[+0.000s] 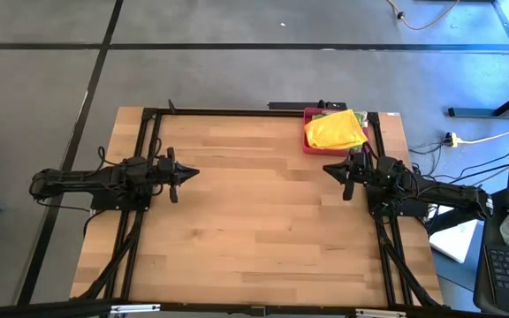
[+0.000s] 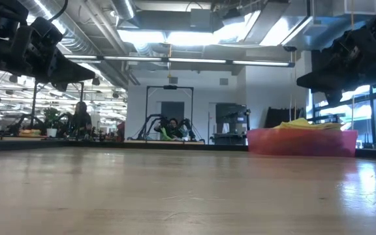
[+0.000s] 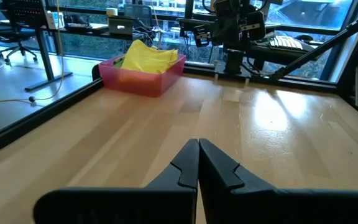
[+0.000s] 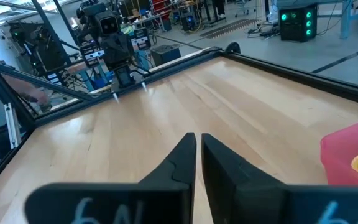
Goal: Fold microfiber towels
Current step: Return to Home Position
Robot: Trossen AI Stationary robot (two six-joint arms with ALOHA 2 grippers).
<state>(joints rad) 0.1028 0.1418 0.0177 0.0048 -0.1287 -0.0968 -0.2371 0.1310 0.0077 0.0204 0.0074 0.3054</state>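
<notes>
Left pincer [image 1: 190, 173]: fingers [image 3: 219, 167] pressed together at the tips, nothing gripped. It hangs above the left half of the table [image 1: 254, 230], tips pointing toward the opposite arm. Right pincer [image 1: 328, 168]: fingers [image 4: 225, 163] drawn almost together, with only a thin slit between them, nothing gripped. It hangs above the right half of the table, tips pointing toward the left arm, just beside the near edge of the tray [image 1: 310, 147]. In the low view both arms sit high over the wood, so neither pincer touches the table surface.

Tray: pink-red, rectangular, resting on the table at its far right corner.

Towels: a yellow towel [image 1: 334, 131] lies on top inside the tray, loosely folded, its upper folds rising above the rim. A sliver of green towel [image 1: 330, 109] shows at the tray's far edge, beneath the yellow one. Whatever else lies under the yellow towel is hidden.

Room beyond the table: a person [image 2: 81, 116] sits at a distant workstation in the low view.
</notes>
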